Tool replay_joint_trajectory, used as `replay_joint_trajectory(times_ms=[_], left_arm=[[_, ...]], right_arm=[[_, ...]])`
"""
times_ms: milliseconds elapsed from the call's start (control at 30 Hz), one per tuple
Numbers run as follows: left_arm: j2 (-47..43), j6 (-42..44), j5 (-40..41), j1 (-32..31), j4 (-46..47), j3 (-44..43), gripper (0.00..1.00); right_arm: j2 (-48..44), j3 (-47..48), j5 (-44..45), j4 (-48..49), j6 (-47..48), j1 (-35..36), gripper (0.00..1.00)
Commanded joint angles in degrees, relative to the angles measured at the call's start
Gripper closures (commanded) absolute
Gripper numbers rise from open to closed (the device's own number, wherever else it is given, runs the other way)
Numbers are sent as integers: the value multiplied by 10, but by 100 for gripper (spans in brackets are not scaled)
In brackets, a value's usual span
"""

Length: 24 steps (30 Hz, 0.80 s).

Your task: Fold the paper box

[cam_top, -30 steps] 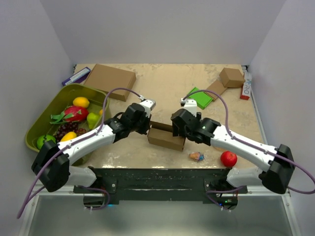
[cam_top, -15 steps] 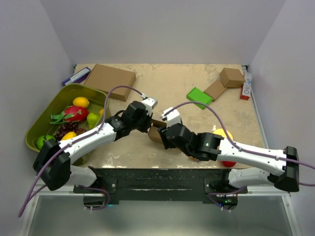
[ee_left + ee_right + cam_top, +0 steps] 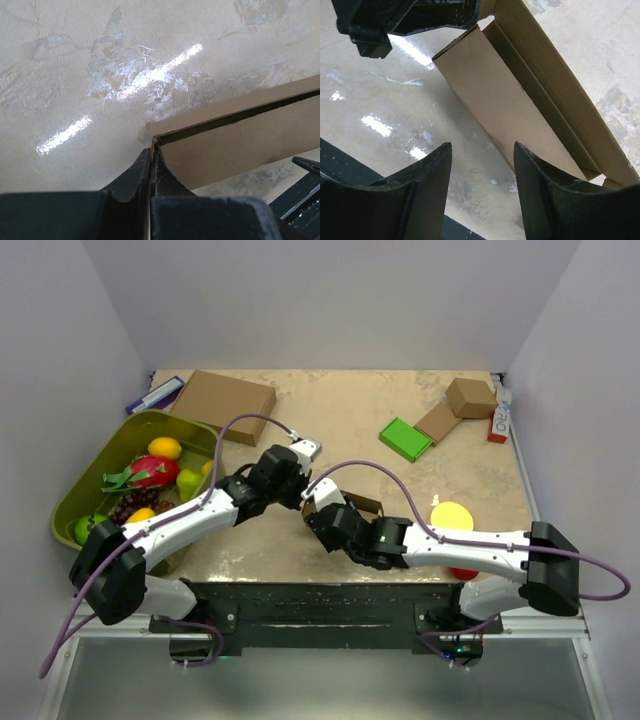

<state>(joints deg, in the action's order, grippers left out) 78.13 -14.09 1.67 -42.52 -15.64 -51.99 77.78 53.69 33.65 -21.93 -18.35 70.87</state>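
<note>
"Right wrist view first: how far along is the paper box (image 3: 500, 95)?"

"Partway, I judge. Its long walls stand, so it reads as an open trough. The top is not closed, and the far end looks unfinished."

"And the fingers?"

"Those of the right gripper (image 3: 482, 147) are spread wide and hold nothing; the box lies just ahead of their tips, slanting away. Those of the left gripper (image 3: 151, 157) are pinched tight on the box's corner wall, with the rest running off to their right."
</note>
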Motion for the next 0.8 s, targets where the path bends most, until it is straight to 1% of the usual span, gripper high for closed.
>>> replay_joint_trajectory(times_ms=[0, 267, 433, 500, 600, 767], left_arm=[[4, 10, -11, -2, 10, -26, 100], [5, 13, -12, -2, 10, -28, 100], [6, 4, -13, -2, 11, -33, 100], [6, -9, -14, -2, 12, -37, 100], [4, -33, -40, -2, 19, -37, 100], [5, -74, -74, -2, 52, -17, 100]], right_arm=[[9, -7, 38, 35, 8, -1, 44], [33, -17, 57, 44, 7, -16, 44], [46, -24, 45, 37, -3, -31, 46], [51, -26, 39, 37, -8, -32, 48], [55, -32, 34, 35, -17, -33, 49], [61, -32, 33, 33, -26, -35, 49]])
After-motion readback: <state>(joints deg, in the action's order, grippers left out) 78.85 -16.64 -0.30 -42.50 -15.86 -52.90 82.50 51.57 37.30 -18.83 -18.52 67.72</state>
